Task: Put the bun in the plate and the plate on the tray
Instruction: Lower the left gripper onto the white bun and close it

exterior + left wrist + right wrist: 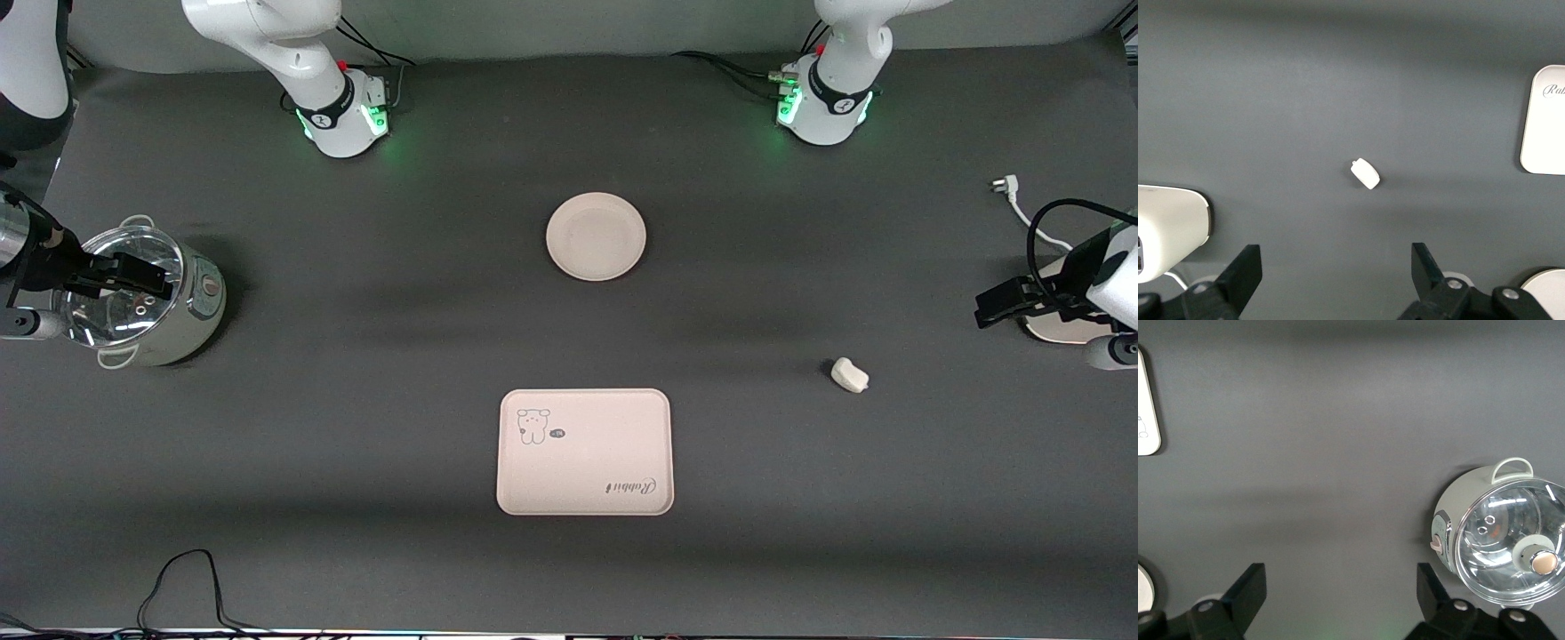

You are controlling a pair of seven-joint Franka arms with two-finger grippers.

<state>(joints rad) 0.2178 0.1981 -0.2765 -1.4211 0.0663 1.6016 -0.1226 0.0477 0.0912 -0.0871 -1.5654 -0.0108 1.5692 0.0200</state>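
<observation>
The small off-white oblong bun [850, 374] lies bare on the dark table toward the left arm's end, well apart from the round cream-beige plate [596, 236] and the rectangular cream "Rabbit" tray [584, 452], both holding nothing. The left gripper [1336, 277] hovers wide open over the table near the bun, while the right gripper [1340, 600] hangs wide open over a pale green pot with a glass lid [147, 298], whose contents are probably nil, though glare obscures them.

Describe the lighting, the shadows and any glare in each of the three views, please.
Front view: even light, soft shadow bands across the table, green glow at both arm bases. Left wrist view: the bun casts a faint shadow. Right wrist view: bright reflections on the cooker's glass lid.
</observation>
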